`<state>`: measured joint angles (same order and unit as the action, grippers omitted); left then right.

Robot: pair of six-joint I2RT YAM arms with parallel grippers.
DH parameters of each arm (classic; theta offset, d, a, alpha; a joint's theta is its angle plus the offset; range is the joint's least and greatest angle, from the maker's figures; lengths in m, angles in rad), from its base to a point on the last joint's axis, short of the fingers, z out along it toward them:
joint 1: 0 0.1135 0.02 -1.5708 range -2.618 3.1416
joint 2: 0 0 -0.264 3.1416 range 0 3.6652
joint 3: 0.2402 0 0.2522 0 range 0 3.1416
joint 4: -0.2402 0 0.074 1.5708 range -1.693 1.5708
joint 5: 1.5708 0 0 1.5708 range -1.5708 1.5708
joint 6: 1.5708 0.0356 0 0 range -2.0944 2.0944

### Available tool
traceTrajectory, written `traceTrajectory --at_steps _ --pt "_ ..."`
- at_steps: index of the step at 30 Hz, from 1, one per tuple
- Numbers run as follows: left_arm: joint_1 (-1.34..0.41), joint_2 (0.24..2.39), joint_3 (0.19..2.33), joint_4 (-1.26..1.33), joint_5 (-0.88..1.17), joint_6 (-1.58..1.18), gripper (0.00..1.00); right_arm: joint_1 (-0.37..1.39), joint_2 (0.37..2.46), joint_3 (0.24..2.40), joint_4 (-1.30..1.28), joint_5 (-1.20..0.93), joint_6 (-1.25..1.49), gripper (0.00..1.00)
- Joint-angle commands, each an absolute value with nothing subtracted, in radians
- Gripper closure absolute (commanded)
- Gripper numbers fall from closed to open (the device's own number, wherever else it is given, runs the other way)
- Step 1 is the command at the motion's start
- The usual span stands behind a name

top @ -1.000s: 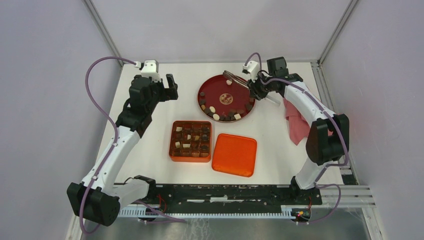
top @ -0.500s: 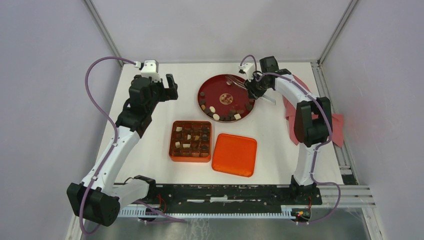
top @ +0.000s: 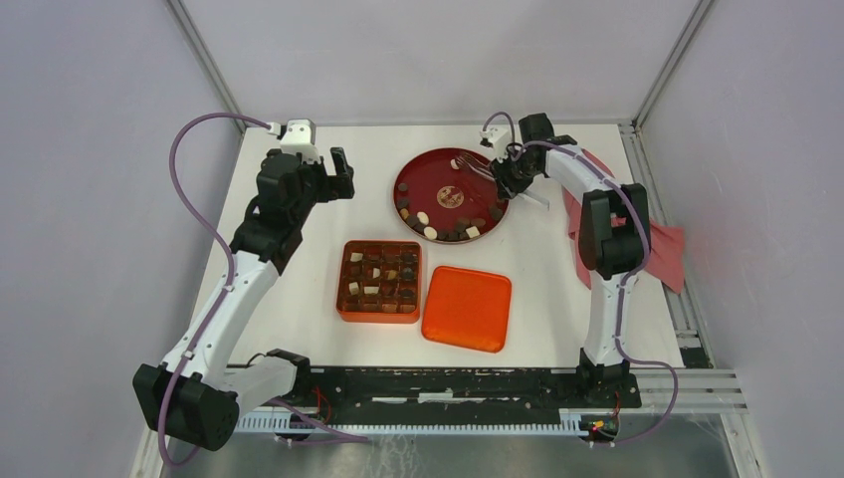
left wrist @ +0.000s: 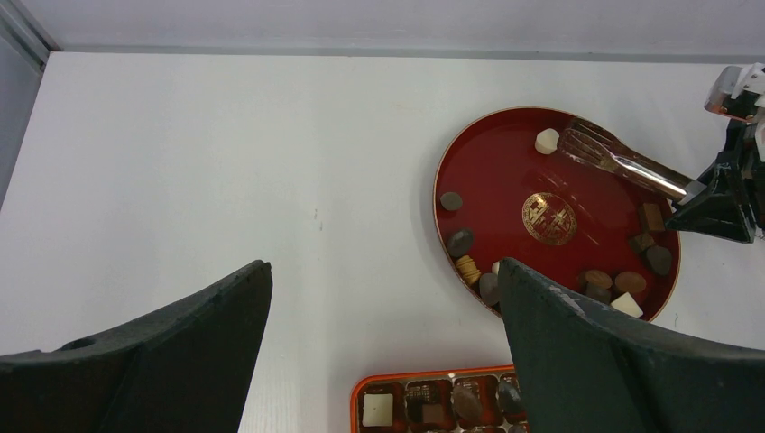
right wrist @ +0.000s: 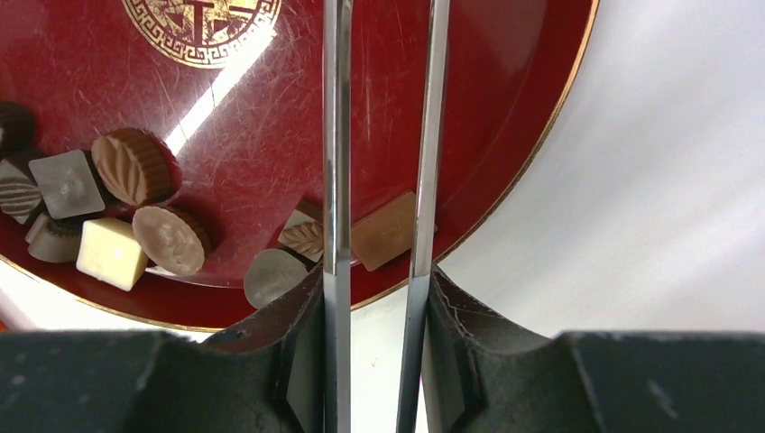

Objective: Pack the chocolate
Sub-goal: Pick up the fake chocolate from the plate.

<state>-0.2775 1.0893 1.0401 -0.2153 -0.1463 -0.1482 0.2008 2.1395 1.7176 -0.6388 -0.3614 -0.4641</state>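
Note:
Several small chocolate pieces (top: pixel 443 229) lie along the near rim of the red plate (top: pixel 426 171); one cream piece (top: pixel 454 163) lies alone at its far side. The orange box (top: pixel 344 282) in front holds several pieces in its compartments. My right gripper (top: pixel 511 175) is shut on metal tongs (top: pixel 478 166), whose tips reach over the plate next to the cream piece (left wrist: pixel 546 141). In the right wrist view the two tong arms (right wrist: pixel 336 135) stay slightly apart between my jaws (right wrist: pixel 374 298), above the pieces (right wrist: pixel 135 167). My left gripper (top: pixel 338 177) is open and empty, left of the plate.
An orange lid (top: pixel 467 308) lies to the right of the box. A pink cloth (top: pixel 662 249) lies at the right table edge behind the right arm. The enclosure walls and frame stand close at the back and sides.
The right arm has folded in, its elbow swinging in toward the left, uncovering more pink cloth. The tongs shifted slightly down onto the plate's far side. The left arm has not moved.

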Motion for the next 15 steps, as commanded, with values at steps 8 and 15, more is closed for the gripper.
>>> traceTrajectory --at_steps 8,15 --pt "-0.283 1.083 1.058 -0.204 -0.138 -0.121 0.01 0.204 2.167 1.801 -0.648 -0.357 -0.437 0.59" --pt "-0.283 1.082 1.058 -0.204 -0.140 -0.121 0.01 0.204 2.178 1.807 -0.658 -0.346 -0.438 0.58"
